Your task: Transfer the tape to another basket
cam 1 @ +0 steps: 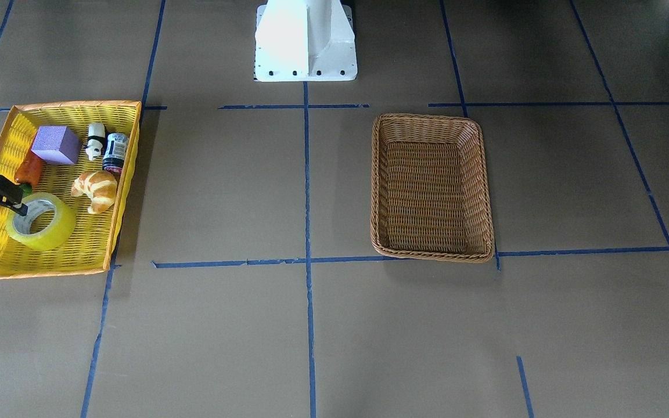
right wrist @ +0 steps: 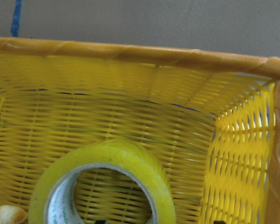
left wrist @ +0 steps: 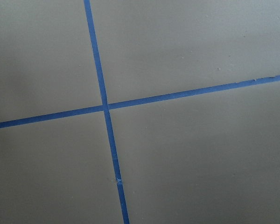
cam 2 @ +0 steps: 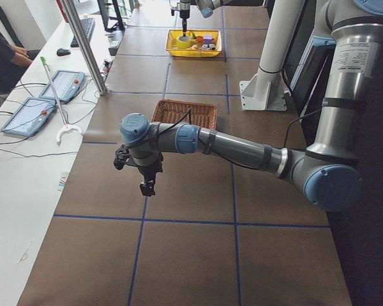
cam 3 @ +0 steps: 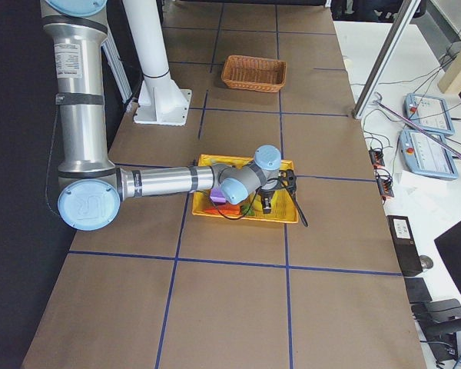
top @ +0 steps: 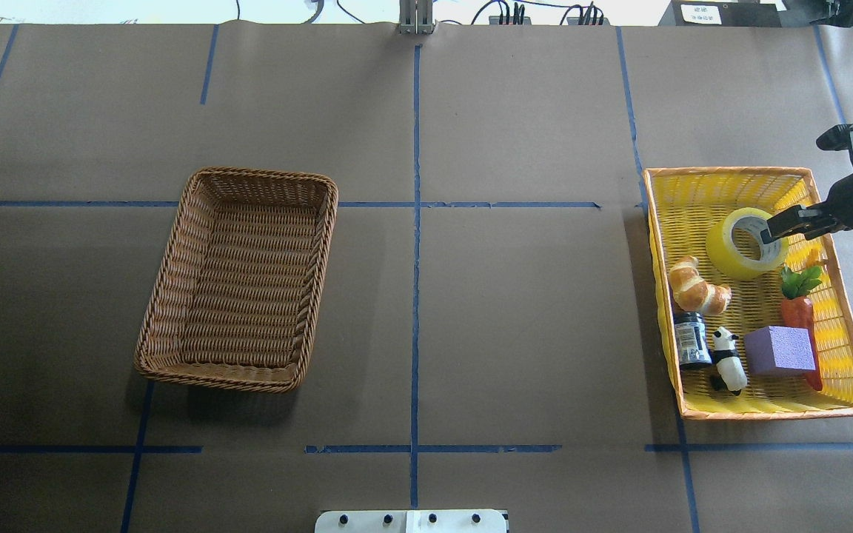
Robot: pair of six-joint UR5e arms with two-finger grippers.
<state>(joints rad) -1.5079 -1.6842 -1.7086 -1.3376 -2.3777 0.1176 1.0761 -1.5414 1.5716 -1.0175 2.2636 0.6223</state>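
Right gripper (top: 778,228): jaws apart, nothing clamped. In the overhead view it comes in from the right edge and angles down-left onto the tape (top: 724,250). One finger tip sits over the roll's white core. In the right wrist view two dark tips just show at the bottom edge, either side of the roll's right wall. Can't tell if either tip is touching the roll.

Left gripper (cam 2: 145,186): shows only in the left side view, hanging over bare table near the left-centre of that frame. Can't tell how its jaws stand. Its wrist camera sees only brown paper and crossing blue lines.

The tape lies flat, hole up, in the yellow tray (top: 767,412), upper half of the tray at the overhead's right side.

Other items in the tray, overhead view:
- croissant (top: 697,287), lower left of the tape, by the tray's left wall
- dark can (top: 689,340), below the croissant
- panda figure (top: 728,360), just right of the can
- purple block (top: 778,349), lower right
- carrot (top: 800,311), along the right wall, leafy end near the tape

The basket (top: 238,172) sits left of centre in the overhead, well apart from the tray. Only its woven floor shows inside.

The table (top: 515,311) is covered in brown paper with a blue tape grid.
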